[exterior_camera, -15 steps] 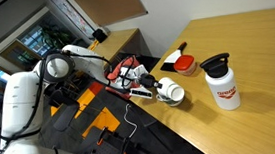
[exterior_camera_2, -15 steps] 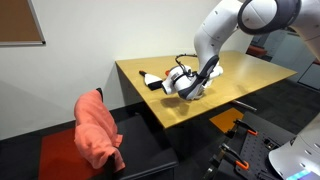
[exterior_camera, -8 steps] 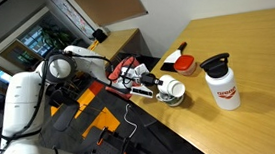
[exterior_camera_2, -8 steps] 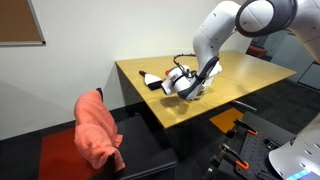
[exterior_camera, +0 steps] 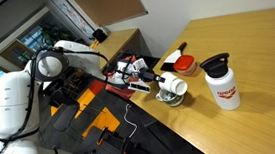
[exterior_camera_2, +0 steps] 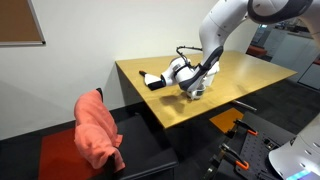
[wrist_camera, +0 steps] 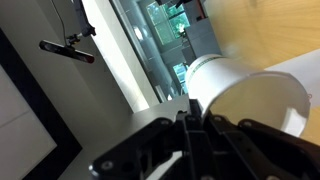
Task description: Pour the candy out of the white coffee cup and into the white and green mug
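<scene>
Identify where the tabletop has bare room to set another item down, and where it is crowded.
The table is bare beyond the white bottle to its far edge, and in front of the bottle too. Crowded: the edge where the gripper holds the white coffee cup at the white and green mug, red-and-white bowl close by.

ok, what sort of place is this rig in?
Probably an office or meeting room: a long wooden table, a corkboard on the wall, and a chair with a red cloth draped over it.
</scene>
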{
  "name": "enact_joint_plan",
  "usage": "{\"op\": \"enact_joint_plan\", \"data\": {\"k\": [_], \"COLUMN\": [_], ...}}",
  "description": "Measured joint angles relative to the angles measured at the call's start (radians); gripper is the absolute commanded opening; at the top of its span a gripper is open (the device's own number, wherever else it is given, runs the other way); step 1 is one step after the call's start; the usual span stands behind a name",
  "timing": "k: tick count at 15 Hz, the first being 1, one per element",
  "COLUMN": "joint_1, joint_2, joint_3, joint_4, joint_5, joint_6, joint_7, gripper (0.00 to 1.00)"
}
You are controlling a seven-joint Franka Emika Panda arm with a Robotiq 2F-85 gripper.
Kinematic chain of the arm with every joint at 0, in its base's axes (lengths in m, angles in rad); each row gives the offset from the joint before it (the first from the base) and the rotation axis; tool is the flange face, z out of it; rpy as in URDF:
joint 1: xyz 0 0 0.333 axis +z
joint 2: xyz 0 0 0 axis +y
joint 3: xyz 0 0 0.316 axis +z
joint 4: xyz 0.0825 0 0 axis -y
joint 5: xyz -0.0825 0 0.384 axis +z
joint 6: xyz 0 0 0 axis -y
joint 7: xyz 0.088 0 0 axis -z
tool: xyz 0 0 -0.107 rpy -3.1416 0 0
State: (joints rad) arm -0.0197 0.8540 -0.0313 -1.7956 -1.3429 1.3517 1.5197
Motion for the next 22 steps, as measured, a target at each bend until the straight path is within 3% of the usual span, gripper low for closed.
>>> {"op": "enact_joint_plan", "data": {"k": [6,15,22], "joint_1": [-0.033,-0.035,-0.036], "joint_2": [-0.293,-0.733,-0.826], "joint_3": [0.036,0.066,0.035], "joint_4": [-0.221,-0.554,-0.612], "joint_5": [0.017,0.057,0.145], "joint_6": [0.181,0.619,1.060], "joint_7": [-0.049,-0.182,-0.283], "gripper": [0.01,0.01,0.01]}}
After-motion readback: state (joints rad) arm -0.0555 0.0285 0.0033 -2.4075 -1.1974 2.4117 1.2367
